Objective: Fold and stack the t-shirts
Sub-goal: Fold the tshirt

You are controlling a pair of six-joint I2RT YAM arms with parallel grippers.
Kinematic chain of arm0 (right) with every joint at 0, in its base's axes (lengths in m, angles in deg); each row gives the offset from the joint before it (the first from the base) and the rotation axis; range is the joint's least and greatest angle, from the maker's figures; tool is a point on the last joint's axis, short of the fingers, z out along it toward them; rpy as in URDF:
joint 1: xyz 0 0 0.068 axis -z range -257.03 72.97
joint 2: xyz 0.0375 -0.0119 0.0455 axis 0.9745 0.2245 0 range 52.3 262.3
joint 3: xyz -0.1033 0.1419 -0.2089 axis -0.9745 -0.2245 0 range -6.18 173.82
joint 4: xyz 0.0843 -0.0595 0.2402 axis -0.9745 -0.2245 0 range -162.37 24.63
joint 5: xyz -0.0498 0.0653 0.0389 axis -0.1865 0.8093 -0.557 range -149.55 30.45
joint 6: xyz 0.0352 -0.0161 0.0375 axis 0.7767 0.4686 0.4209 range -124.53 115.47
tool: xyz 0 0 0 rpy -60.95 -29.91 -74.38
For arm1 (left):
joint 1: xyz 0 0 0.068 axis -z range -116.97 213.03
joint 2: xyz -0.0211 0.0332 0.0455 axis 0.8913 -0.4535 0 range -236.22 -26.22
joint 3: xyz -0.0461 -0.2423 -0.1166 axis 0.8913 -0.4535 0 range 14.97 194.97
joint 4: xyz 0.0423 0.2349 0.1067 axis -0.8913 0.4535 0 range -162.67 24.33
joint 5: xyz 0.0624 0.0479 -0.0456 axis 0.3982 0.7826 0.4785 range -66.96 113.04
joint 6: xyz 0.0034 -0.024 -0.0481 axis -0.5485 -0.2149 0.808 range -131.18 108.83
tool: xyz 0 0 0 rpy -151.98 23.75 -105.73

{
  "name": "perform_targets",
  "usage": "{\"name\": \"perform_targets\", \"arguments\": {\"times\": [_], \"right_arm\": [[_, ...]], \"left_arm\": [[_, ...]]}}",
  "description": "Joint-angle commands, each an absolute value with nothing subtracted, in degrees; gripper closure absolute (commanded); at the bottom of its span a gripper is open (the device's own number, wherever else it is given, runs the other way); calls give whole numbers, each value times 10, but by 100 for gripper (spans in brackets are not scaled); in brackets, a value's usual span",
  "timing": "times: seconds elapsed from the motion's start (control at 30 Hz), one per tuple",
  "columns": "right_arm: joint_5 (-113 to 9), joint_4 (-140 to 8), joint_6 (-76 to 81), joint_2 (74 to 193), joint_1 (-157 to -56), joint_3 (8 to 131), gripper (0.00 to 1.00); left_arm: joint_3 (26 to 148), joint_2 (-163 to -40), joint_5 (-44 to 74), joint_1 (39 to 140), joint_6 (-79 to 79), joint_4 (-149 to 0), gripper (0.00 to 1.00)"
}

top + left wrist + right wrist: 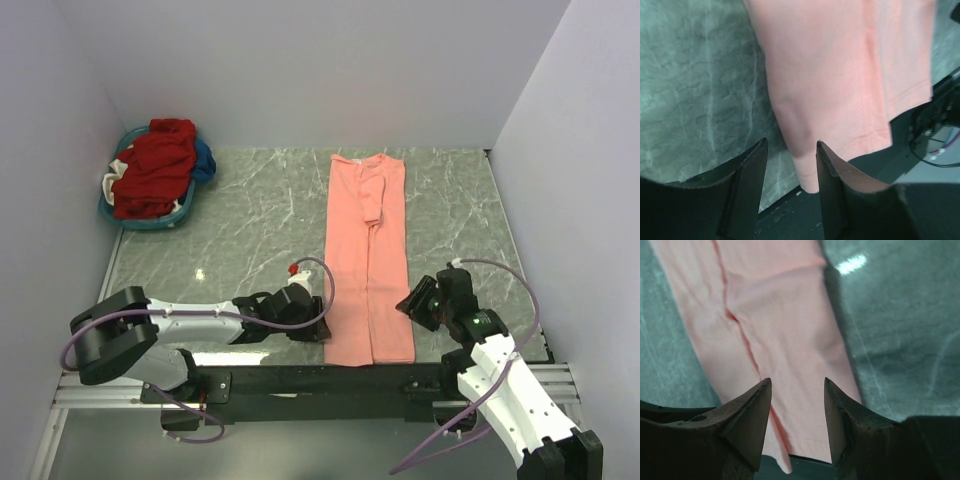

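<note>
Pale walls [300,70] close the green marbled table [240,235] on three sides. The pink t-shirt [365,250], folded into a long strip, lies between the two claws. The left gripper [791,142] stands open over its near left corner, holding nothing; the right gripper [796,381], also open and empty, is at the right edge. Far beyond the left gripper sits a basket [140,222] of red clothes [155,165]

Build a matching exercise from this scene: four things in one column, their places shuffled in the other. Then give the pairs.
1. pink shirt
2. basket
3. left gripper
4. right gripper

A. far left corner of the table
B. by the shirt's near right edge
C. laid in a long strip mid-table
D. by the shirt's near left edge

Pairs: 1-C, 2-A, 3-D, 4-B
</note>
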State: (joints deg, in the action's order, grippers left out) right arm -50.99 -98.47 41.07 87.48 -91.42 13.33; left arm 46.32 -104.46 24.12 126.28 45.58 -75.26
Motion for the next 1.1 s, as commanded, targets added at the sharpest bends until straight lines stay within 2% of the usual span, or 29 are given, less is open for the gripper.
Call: {"name": "perform_targets", "arguments": {"times": [0.0, 0.7, 1.07], "right_arm": [[-540, -999, 440, 872, -918, 126, 46], [-518, -1170, 430, 940, -918, 207, 46], [-488, -1222, 425, 954, -917, 196, 46]], "left_arm": [[474, -1072, 237, 1275, 460, -773, 51], [472, -1090, 227, 1303, 452, -750, 64], [460, -1067, 215, 1308, 444, -743, 61]]}}
